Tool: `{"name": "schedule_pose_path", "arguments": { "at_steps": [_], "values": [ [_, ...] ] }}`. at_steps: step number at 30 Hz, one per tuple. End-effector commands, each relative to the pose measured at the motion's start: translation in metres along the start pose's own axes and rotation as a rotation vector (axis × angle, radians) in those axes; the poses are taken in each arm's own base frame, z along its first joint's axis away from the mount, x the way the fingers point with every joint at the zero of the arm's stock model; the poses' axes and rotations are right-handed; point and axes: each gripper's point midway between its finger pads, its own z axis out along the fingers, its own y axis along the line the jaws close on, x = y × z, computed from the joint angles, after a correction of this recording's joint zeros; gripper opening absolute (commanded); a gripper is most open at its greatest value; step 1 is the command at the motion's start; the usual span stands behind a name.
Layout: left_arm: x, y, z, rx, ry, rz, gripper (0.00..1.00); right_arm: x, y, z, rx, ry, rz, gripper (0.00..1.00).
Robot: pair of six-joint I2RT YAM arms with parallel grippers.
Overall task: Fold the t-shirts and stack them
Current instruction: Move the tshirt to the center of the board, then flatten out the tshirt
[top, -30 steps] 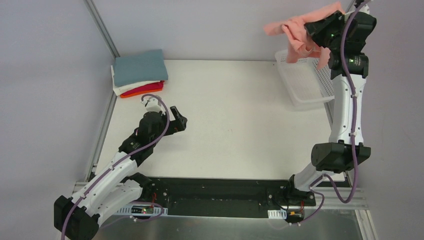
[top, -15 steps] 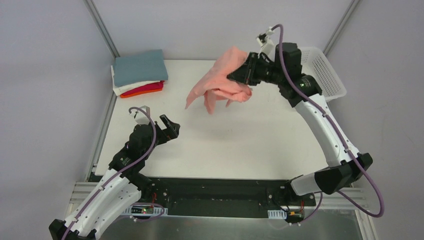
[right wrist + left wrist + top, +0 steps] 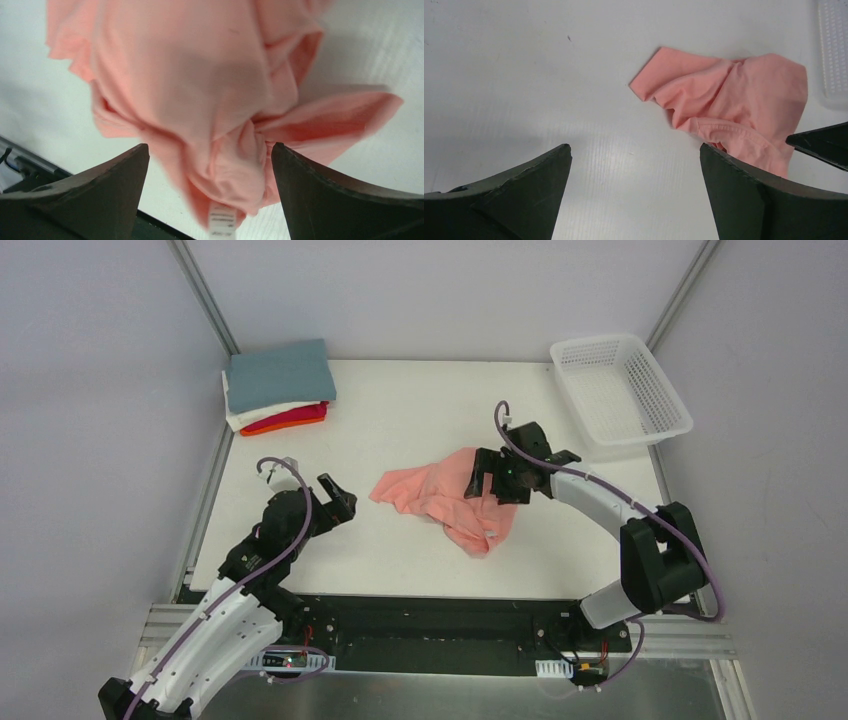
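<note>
A crumpled salmon-pink t-shirt (image 3: 440,497) lies on the white table (image 3: 400,560) near its middle. My right gripper (image 3: 487,480) hovers at the shirt's right side with its jaws wide open. In the right wrist view the pink cloth (image 3: 200,100) bunches between the two fingers (image 3: 105,185) without being pinched, and a white label (image 3: 222,220) hangs down. My left gripper (image 3: 340,497) stands open to the left of the shirt, a short gap away. Its wrist view shows the t-shirt (image 3: 724,105) ahead and to the right. A stack of folded t-shirts (image 3: 277,385), grey-blue on top, sits at the back left.
A white lattice basket (image 3: 620,390) stands at the back right corner of the table. Metal frame posts run along the left and right sides. The black base rail lies along the near edge.
My right arm swung the pink t-shirt from above the basket down to the table's middle and opened its jaws, leaving the shirt on the table. The left gripper shifted slightly nearer.
</note>
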Motion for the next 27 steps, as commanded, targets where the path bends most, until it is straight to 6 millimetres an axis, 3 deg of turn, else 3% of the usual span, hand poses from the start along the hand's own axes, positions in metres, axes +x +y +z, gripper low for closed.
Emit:
{"name": "schedule_pose_path", "arguments": {
  "at_steps": [1,7,15,19,24,27],
  "values": [
    [0.006,0.010,0.008,-0.073,0.018,-0.035,1.00,-0.051,0.008,-0.049,0.026,-0.288,-0.012,0.99],
    [0.018,0.012,0.022,-0.136,0.086,-0.039,1.00,-0.047,-0.018,-0.098,0.106,-0.498,0.076,0.99],
    [0.024,-0.004,0.050,-0.125,0.134,-0.037,1.00,-0.027,-0.055,-0.116,0.186,-0.633,0.173,0.99],
    [0.028,-0.019,0.073,-0.095,0.184,-0.063,1.00,-0.027,-0.073,-0.113,0.261,-0.654,0.251,0.99],
    [0.051,-0.025,0.113,-0.102,0.325,-0.085,1.00,-0.020,-0.077,-0.085,0.253,-0.535,0.332,0.99],
    [0.069,-0.037,0.133,-0.066,0.423,-0.068,0.90,-0.018,-0.079,-0.073,0.255,-0.478,0.343,0.99]
  ]
}}
